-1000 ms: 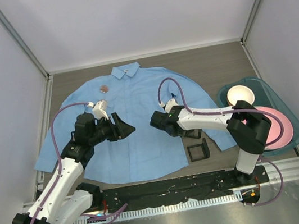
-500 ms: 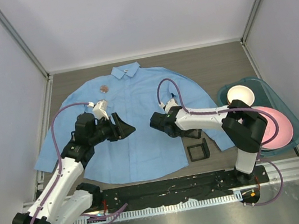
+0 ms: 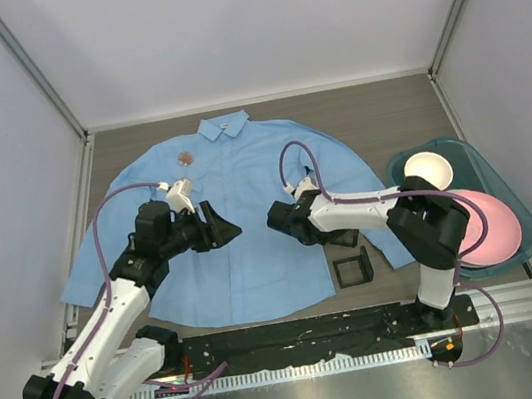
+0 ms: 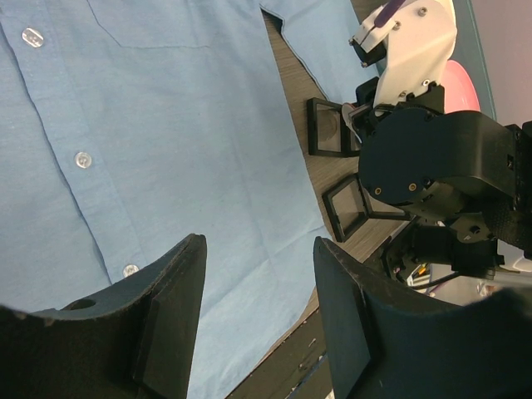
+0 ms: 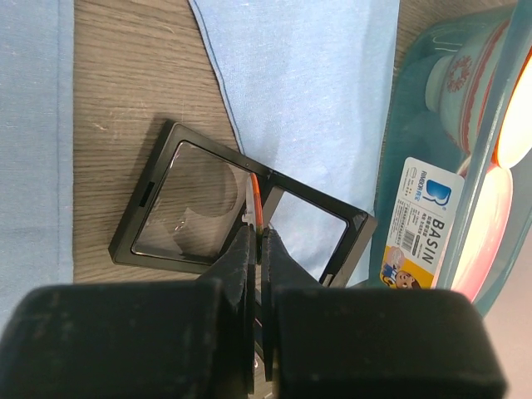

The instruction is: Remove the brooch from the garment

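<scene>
The left gripper (image 4: 258, 249) hangs over the front of the garment (image 3: 242, 178) with its jaws spread wide and nothing between them. Only blue cloth and a row of buttons (image 4: 82, 159) lie below it. The brooch (image 3: 184, 157) sits beyond this gripper, up toward the collar (image 3: 222, 125) and a little to its left, apart from the fingers (it does not show in the left wrist view at all).

The right gripper (image 5: 258, 239) is pressed closed, its tips just above a black frame case (image 5: 195, 199) at the shirt's edge. A thin orange sliver (image 5: 256, 195) shows at the tips, and I cannot tell what it is.

The likely trouble is that wide jaws closing on the brooch may pinch cloth too. With nothing pinning the shirt down, a pull would probably lift or drag the whole front rather than free the brooch.
</scene>
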Tool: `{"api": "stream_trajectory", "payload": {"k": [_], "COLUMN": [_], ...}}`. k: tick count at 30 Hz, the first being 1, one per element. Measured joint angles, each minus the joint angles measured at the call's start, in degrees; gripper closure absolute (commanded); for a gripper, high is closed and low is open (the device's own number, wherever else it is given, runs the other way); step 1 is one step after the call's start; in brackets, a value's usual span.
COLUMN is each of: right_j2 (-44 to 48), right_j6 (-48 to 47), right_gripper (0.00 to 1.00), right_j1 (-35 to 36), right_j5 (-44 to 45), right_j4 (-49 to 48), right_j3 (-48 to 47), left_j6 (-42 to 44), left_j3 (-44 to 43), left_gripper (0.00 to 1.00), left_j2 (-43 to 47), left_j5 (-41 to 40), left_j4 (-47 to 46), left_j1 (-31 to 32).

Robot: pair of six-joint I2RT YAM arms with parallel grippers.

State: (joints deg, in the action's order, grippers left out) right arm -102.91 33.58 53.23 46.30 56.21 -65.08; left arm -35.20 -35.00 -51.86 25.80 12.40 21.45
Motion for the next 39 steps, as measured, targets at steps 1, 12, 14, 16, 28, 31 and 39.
{"api": "stream_trajectory", "payload": {"k": [1,12,14,16,28,31,39], "right_j2": [0.0,-1.2,-1.4,-1.6,-2.0,-2.0,-0.3], "right_j6": [0.0,-0.5,-0.5,-0.7,-2.3,-3.0,-4.3], "right_gripper": [0.99,0.95,0.91,0.87,0.78,0.75,0.68], "right_j1": [0.0,-0.1,-0.1,-0.1,-0.1,-0.1,-0.1], "right_j5": [0.1,0.3,0.3,0.2,-1.7,-2.8,-5.6], "right_j4": [0.0,-0.1,-0.1,-0.2,-1.0,-1.4,-2.5], "right_j3": [0.0,0.1,0.1,0.1,0.1,0.1,0.2], "left_j6": [0.0,0.0,0.0,0.0,0.0,-0.1,-0.1], "left_j3": [0.0,0.0,0.0,0.0,0.0,0.0,0.0], "left_gripper": [0.43,0.43,0.43,0.43,0.43,0.43,0.42], "left_j2": [-0.1,-0.9,-1.0,-1.0,-1.3,-1.3,-1.3], "left_j5": [0.0,0.4,0.4,0.4,0.5,0.8,0.8], "left_j4": [0.0,-0.2,-0.2,-0.2,-0.6,-0.6,-0.6], "left_j1": [0.0,0.0,0.0,0.0,0.0,0.0,0.0]}}
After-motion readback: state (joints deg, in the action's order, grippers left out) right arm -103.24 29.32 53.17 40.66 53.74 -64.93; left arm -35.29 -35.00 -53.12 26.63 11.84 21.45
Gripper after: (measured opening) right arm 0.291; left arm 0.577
